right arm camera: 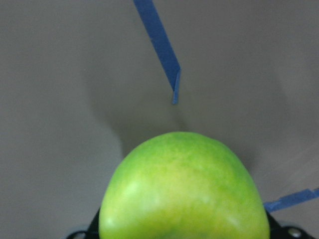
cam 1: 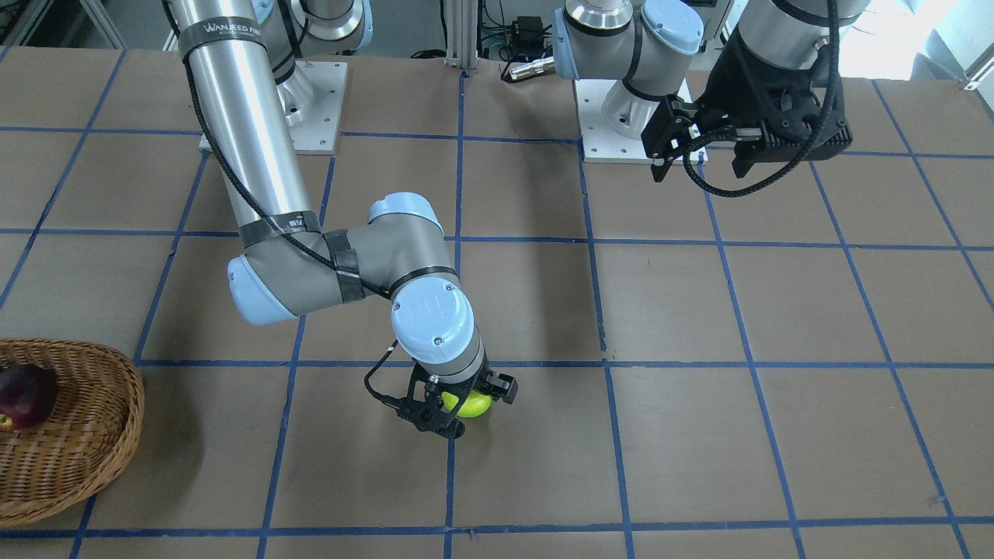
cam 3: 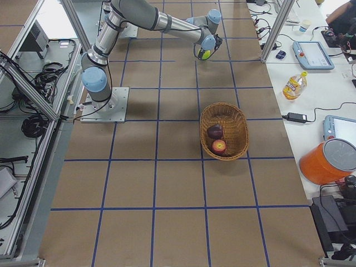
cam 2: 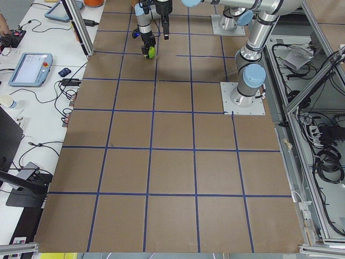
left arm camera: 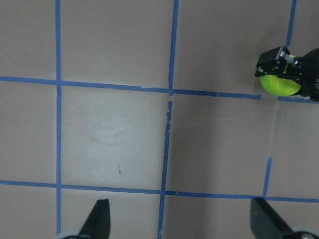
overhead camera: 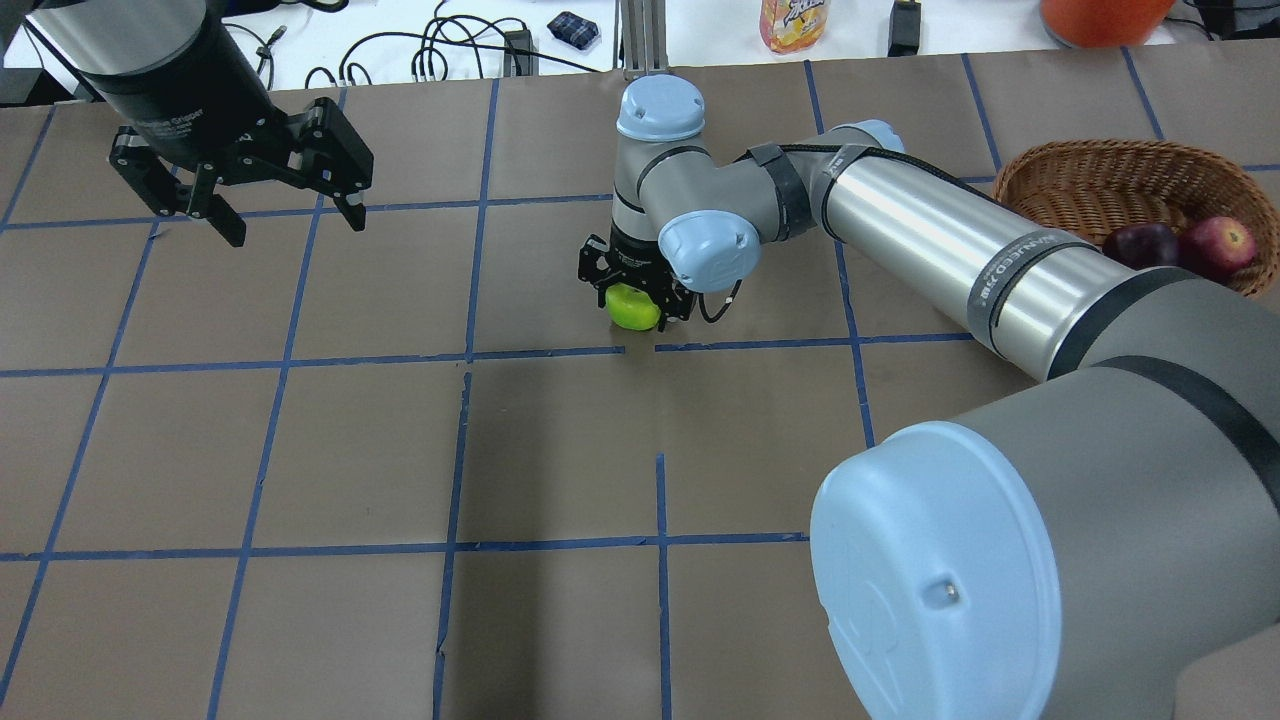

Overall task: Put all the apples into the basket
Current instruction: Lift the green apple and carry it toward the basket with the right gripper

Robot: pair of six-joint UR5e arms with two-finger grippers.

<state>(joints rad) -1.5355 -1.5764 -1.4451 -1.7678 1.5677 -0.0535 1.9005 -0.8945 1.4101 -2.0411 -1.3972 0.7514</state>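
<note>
My right gripper [overhead camera: 634, 292] is shut on the lime green apple [overhead camera: 632, 307] near the table's middle, close over the surface. The apple fills the right wrist view [right arm camera: 182, 194] and also shows in the front view [cam 1: 469, 404]. The wicker basket [overhead camera: 1085, 175] stands at the far right, also seen in the front view [cam 1: 85, 435]. It holds the maroon apple [overhead camera: 1145, 244] and the red apple [overhead camera: 1220, 243]. My left gripper [overhead camera: 285, 215] is open and empty, hovering high over the far left. Its wrist view shows the green apple [left arm camera: 280, 84] from afar.
My right arm's long forearm [overhead camera: 960, 260] stretches between the basket and the green apple. A juice bottle [overhead camera: 793, 22], an orange container [overhead camera: 1100, 10] and cables lie beyond the table's far edge. The arm bases [cam 1: 311, 109] stand at the robot's side.
</note>
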